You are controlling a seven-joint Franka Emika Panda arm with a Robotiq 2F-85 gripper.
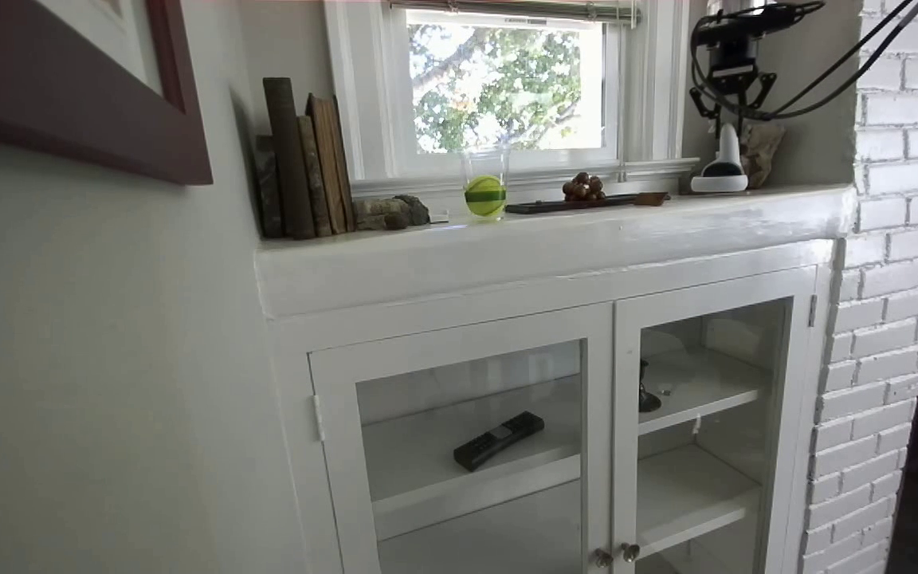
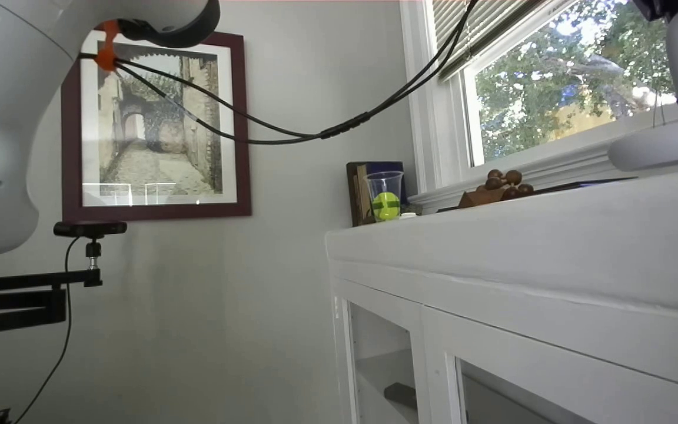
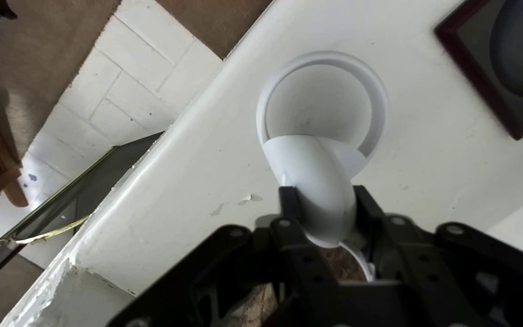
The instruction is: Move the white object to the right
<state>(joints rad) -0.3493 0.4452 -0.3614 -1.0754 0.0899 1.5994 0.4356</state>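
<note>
Tool (image 3: 323,200) pinches white object (image 1: 729,151) by its narrow top, wide base down, at right end of worktop (image 1: 666,225) in an exterior view; base contact unclear. Likely set-down: lower gently until seated flat, release evenly, withdraw straight up.

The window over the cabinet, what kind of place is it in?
Probably a room in someone's home, maybe a living room. A framed picture is hung up, old-looking books stand near the window, and there's a glass-fronted cabinet below.
</note>
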